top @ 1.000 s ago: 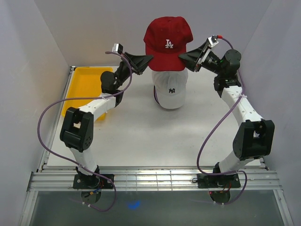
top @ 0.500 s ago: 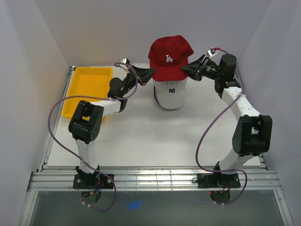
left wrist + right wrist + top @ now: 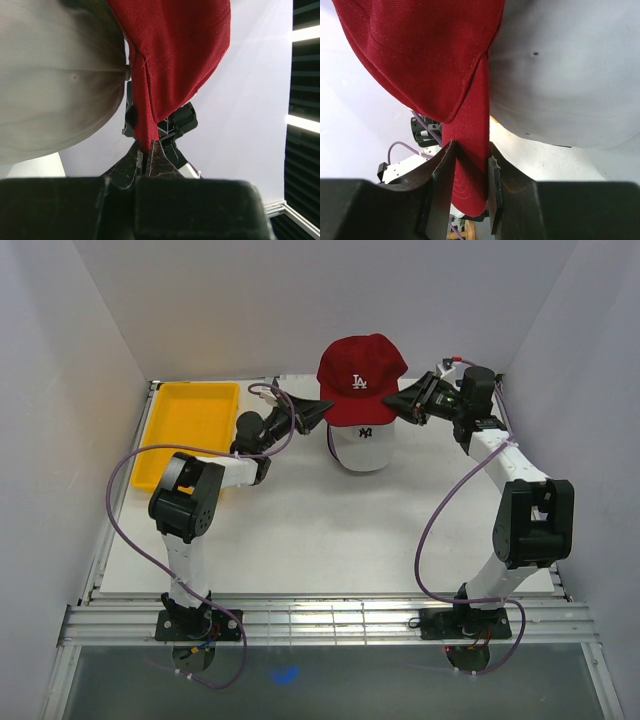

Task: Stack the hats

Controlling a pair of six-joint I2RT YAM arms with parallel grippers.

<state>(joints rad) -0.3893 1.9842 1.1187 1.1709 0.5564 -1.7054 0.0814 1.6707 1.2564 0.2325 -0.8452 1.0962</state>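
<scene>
Two holds confirmed on red cap (image 3: 360, 378), directly over white cap (image 3: 365, 446): left pincer (image 3: 325, 411) and right pincer (image 3: 393, 400) each clamped on opposite side hems. Judged light, soft, floppy (brim stiffer); hem grips advisable.

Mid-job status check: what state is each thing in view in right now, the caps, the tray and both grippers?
red cap: upright, held at both side edges, sitting over the white cap's crown.
white cap: upright beneath it, top covered, logo showing.
yellow tray: flat, open side up, at far left.
left gripper: shut on the red cap's edge.
right gripper: shut on the red cap's edge.
</scene>
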